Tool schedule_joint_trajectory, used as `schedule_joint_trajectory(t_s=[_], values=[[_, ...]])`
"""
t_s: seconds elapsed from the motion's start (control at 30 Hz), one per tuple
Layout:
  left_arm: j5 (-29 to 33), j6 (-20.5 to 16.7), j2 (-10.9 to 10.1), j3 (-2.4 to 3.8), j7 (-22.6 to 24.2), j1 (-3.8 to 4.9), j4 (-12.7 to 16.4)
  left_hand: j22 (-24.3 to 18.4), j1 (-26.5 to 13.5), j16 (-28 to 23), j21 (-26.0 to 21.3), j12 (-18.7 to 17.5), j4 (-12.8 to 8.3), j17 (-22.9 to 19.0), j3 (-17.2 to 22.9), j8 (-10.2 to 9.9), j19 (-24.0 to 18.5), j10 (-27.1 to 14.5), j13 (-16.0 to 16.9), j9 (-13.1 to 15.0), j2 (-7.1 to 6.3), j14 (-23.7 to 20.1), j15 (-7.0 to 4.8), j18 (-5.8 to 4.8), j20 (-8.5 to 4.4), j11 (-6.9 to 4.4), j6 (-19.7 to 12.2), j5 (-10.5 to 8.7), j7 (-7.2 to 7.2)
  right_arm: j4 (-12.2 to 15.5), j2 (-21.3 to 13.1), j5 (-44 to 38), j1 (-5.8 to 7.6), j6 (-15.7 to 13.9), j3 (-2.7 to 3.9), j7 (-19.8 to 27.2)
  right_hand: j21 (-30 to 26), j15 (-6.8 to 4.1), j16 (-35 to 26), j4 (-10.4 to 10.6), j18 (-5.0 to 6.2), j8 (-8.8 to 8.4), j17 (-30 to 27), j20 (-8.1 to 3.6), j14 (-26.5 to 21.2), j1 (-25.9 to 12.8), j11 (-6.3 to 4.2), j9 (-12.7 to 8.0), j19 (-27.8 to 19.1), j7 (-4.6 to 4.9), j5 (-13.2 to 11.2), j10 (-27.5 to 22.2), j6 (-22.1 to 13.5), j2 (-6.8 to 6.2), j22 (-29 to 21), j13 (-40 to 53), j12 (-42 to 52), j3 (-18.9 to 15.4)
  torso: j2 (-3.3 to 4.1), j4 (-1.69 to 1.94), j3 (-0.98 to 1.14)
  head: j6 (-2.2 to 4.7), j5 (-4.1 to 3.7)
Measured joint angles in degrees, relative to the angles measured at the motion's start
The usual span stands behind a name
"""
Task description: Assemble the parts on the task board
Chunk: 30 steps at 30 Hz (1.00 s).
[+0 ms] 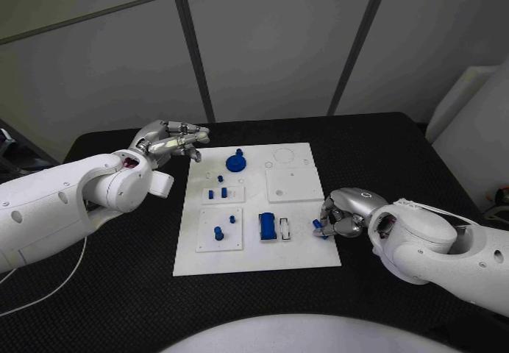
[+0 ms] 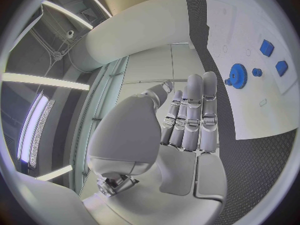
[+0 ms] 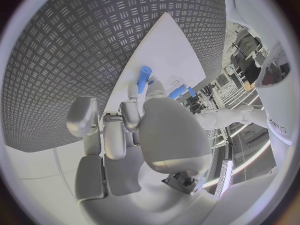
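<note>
Peg: small blue plastic cylinder (image 1: 317, 224) at white task board (image 1: 307, 254)'s right edge, pinched by right hand (image 1: 345, 215). Light, rigid, probably slippery; grip mid-shaft. Left hand (image 1: 170, 140) off far-left corner, fingers apart, empty.

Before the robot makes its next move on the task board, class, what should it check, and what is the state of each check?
1. Right robot hand grips a part: ok, it pinches a small blue part at the task board's right edge.
2. Grip is firm: cannot tell, the fingers hide the contact.
3. Left robot hand clear of the board: ok, it hovers off the far left corner, holding nothing.
4. Large blue block seated on the board: ok.
5. Blue gear in place near the far edge: ok.
6. Target slot for the held part: cannot tell.
</note>
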Motion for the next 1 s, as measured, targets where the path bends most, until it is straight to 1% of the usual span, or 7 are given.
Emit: schedule_joint_trajectory(t_s=[0.13,0.27,0.4,0.53,0.67,0.9,1.0], values=[[0.0,0.0,0.0,0.0,0.0,-0.02,0.0,0.0,0.0,0.0,0.0,0.0,0.0,0.0,0.0,0.0,0.0,0.0,0.0,0.0,0.0,0.0,0.0,0.0,0.0,0.0,0.0,0.0,0.0,0.0,0.41,-1.52,-0.08,0.5,0.06,0.0,-0.24,0.0,0.0,-0.98,0.0,-0.03,0.0,0.0,0.0,2.33,0.3,0.0,0.0,0.0,0.87,-0.31,0.0,0.27,-0.04,-0.01,-0.45,0.98,-0.01,0.0,-0.01,0.01,-0.05],[0.0,0.0,-0.03,0.0,-0.01,-0.04,0.02,0.0,0.0,0.0,0.0,0.0,0.0,0.0,0.0,0.0,0.0,0.0,0.0,0.0,0.0,0.0,0.0,-0.01,0.0,0.0,0.0,0.0,0.0,-0.01,0.79,-2.66,-0.09,0.96,0.1,-0.01,-0.24,0.0,0.0,-1.35,0.0,-0.35,0.0,0.0,0.0,2.99,0.27,0.0,0.0,0.04,1.15,-0.36,0.03,0.64,-0.11,-0.02,-0.48,1.35,-0.01,0.01,-0.01,0.04,-0.1],[0.0,0.0,-0.03,0.0,-0.01,-0.05,0.17,-0.05,0.0,0.0,-0.12,0.0,0.0,0.0,0.0,0.0,0.14,0.0,0.0,0.0,0.0,0.0,0.0,0.0,0.14,0.0,0.0,0.0,0.0,-0.01,1.1,-3.42,-0.09,1.32,0.12,-0.01,-0.24,0.0,0.0,-1.99,0.0,-0.86,-0.01,0.0,0.0,4.27,0.2,-0.03,0.0,0.09,3.99,-0.62,0.08,0.78,-0.1,-0.02,-0.51,2.23,-0.01,0.03,-0.04,-0.12,-0.03],[0.0,0.0,-0.09,0.0,-0.01,-0.05,0.25,-0.08,0.0,0.0,-0.32,0.0,0.0,0.0,0.0,0.0,0.21,0.0,0.0,0.0,0.0,0.0,0.0,0.0,0.21,0.0,0.0,0.0,0.0,0.28,1.2,-3.86,-0.12,1.48,0.12,0.03,-0.24,0.0,0.0,-2.6,0.0,-1.53,-0.01,-0.03,0.0,5.13,-0.02,-0.37,0.03,-0.59,4.98,-0.8,0.63,0.13,0.41,-0.08,-0.54,5.24,0.02,0.06,-0.04,-0.22,0.25],[0.0,0.0,-0.13,0.0,-0.01,-0.06,0.24,-0.07,0.0,0.0,-0.32,0.0,0.0,0.01,0.0,0.0,0.21,0.0,0.0,0.0,0.0,0.0,0.0,0.0,0.21,0.0,0.0,0.0,0.0,0.86,1.02,-3.63,-0.19,1.14,0.05,-0.04,0.96,-0.22,0.24,-2.83,0.0,-1.66,-0.01,-0.8,0.22,6.05,-0.02,-0.43,0.9,-0.64,4.77,-0.8,1.03,0.25,1.8,0.51,-0.51,7.82,0.03,0.06,-0.03,-0.23,0.37],[0.0,0.01,-0.1,0.0,-0.01,-0.08,0.2,-0.07,0.0,0.0,-0.32,0.22,0.0,-0.04,0.0,0.0,0.21,0.0,0.0,0.0,0.0,0.0,0.0,0.0,0.2,0.0,0.0,0.0,0.0,2.54,-0.04,-0.91,-0.49,-0.38,-0.26,-0.78,2.18,-0.45,1.06,-1.74,0.01,-2.17,-0.01,-0.85,0.01,6.52,0.2,-0.36,1.93,-0.77,6.31,-0.58,1.13,0.1,3.58,1.51,0.92,12.18,0.04,0.04,-0.02,-0.1,0.45],[0.0,0.04,-0.08,0.0,-0.01,-0.08,0.2,-0.07,0.0,0.0,-0.32,0.22,0.0,-0.05,0.0,0.0,0.21,0.0,0.0,0.0,0.0,0.0,0.0,0.0,0.21,0.0,0.0,0.0,0.0,3.0,-0.1,0.12,-0.61,-1.39,-0.36,-1.09,2.82,-0.46,1.39,-1.07,0.0,-2.19,-0.01,-0.84,0.01,7.19,0.19,-0.4,2.07,-0.65,6.78,-0.56,1.25,-0.57,4.26,1.55,0.95,15.15,0.04,0.04,-0.05,0.0,0.53]])
